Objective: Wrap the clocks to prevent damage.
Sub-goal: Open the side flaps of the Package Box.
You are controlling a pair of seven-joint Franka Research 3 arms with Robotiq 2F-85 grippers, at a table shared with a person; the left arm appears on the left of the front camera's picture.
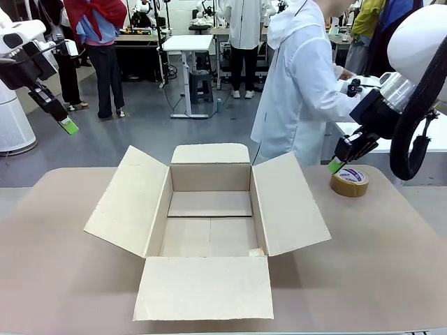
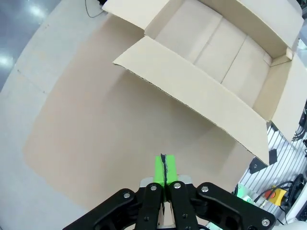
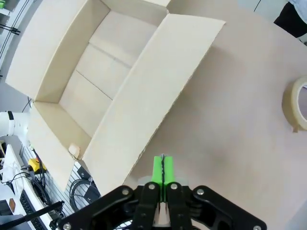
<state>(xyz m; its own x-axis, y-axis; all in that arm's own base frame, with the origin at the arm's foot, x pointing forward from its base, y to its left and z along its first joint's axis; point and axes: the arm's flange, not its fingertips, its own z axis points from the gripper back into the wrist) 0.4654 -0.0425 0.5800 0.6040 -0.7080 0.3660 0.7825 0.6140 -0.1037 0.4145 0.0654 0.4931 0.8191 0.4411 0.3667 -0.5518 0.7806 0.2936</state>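
Hanging high over the left of the counter (image 1: 56, 244), the left pincer (image 1: 68, 126) has its green pads pressed together, empty. The right pincer (image 1: 335, 166), likewise pinched closed and empty, hovers high over the right of the counter. The open cardboard box (image 1: 209, 178) sits between them.
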